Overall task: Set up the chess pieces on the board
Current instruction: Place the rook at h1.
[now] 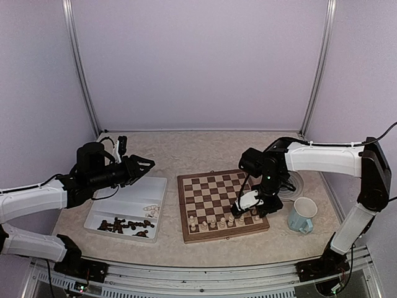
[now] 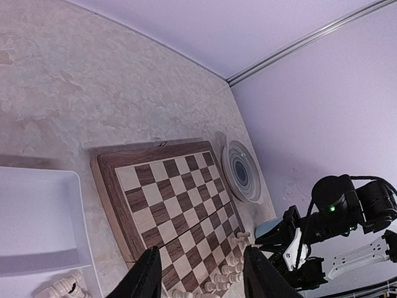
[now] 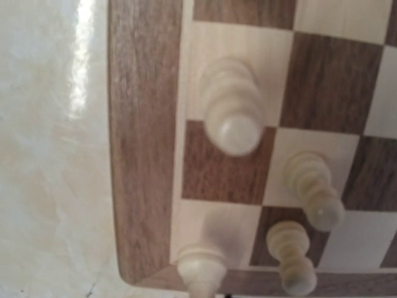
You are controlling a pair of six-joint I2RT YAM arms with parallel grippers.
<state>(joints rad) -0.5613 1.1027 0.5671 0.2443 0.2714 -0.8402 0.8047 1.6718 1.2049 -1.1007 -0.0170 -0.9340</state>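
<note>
Filling the near rank is, we judge, the step in hand: the right gripper (image 1: 250,208) hangs low over the near right corner of the board (image 1: 211,189), just beside a row of cream chess pieces (image 1: 217,221) standing along that edge (its wrist view shows four of them but nothing of its own pincer, so we cannot tell whether it is parted or closed). The left gripper (image 1: 141,166) hovers above the white tray (image 1: 133,202), its fingers (image 2: 146,276) spread with nothing between them. With dark pieces (image 1: 127,226) and a few cream ones (image 1: 151,211) lying in that tray, we reckon the next move calls for a clean pick there.
</note>
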